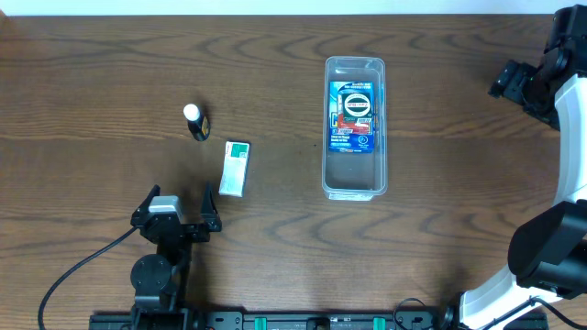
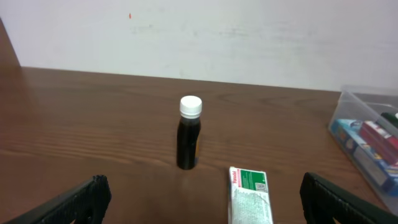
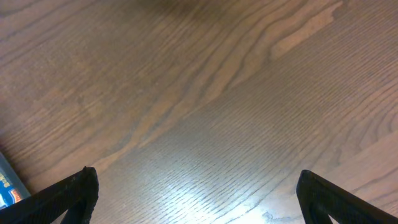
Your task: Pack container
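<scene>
The clear plastic container [image 1: 355, 183] lies lengthwise at centre right of the table, with a blue box [image 1: 353, 115] inside it; its corner also shows in the left wrist view [image 2: 348, 102]. A small dark bottle with a white cap [image 1: 194, 121] stands upright at the left [image 2: 188, 134]. A green and white box [image 1: 235, 168] lies flat beside it [image 2: 250, 196]. My left gripper [image 1: 177, 209] is open and empty near the front edge, short of the bottle and box. My right gripper [image 1: 515, 82] is open and empty at the far right, above bare table.
The table is dark wood [image 1: 110, 73]. A black cable [image 1: 73, 275] runs from the left arm's wrist. The right arm's white body [image 1: 569, 137] stands along the right edge. A white wall [image 2: 249, 37] lies beyond the table's far edge.
</scene>
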You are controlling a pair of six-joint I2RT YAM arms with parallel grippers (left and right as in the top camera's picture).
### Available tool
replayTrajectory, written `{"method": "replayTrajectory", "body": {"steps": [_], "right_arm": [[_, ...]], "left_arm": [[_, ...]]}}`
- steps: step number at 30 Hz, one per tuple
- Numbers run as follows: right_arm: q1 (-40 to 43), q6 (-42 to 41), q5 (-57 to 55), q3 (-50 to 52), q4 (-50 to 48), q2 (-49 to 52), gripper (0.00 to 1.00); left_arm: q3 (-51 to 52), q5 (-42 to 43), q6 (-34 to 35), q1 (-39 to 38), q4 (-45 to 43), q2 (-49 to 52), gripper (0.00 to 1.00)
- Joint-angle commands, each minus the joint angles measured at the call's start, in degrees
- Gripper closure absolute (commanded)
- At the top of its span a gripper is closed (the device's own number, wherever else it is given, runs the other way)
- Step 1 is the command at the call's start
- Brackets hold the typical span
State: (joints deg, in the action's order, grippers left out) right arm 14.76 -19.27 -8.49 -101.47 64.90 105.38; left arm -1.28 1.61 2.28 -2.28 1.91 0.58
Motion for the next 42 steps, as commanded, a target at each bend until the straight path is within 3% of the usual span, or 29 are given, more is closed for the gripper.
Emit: {"method": "replayTrajectory", "body": {"steps": [1,7,11,15,18,25,29,33,38,42], "right_arm": [[0.2,0.2,-0.7,0.5,0.1,0.3,0.01],[0.2,0.2,-0.7,0.5,0.1,0.3,0.01],[0.3,0.2,-0.7,0.5,0.1,0.3,0.01],[0.3,0.2,-0.7,0.5,0.1,0.3,0.01],[0.3,0.2,-0.7,0.5,0.1,0.3,0.01],[0.3,0.2,-0.7,0.5,0.1,0.3,0.01],[0.3,0.2,-0.7,0.5,0.1,0.3,0.01],[0.2,0.2,-0.7,0.5,0.1,0.3,0.01],[0.2,0.2,-0.7,0.5,0.1,0.3,0.01],[0.2,0.2,-0.7,0.5,0.1,0.3,0.01]], "left_arm": [[0.9,4.1,8.2,0.3,1.7,-0.3,0.02],[0.8,28.6,14.4,0.3,-1.0,-0.3,0.02],[0.4,35.6,17.8,0.3,-1.0,-0.3,0.02],[-3.2,35.5,19.1,0.3,-0.6,-0.3,0.02],[-9.7,34.8,15.1,0.3,3.3,1.0,0.02],[-32.7,26.7,1.5,0.3,29.5,16.2,0.02],[-46.0,19.8,0.7,0.3,44.2,29.6,0.02],[-54.8,15.1,-0.3,-0.5,53.5,41.6,0.02],[-59.1,10.9,-0.3,-3.9,58.2,51.9,0.02],[-59.1,11.0,-0.3,-7.2,56.2,57.8,0.02]]}}
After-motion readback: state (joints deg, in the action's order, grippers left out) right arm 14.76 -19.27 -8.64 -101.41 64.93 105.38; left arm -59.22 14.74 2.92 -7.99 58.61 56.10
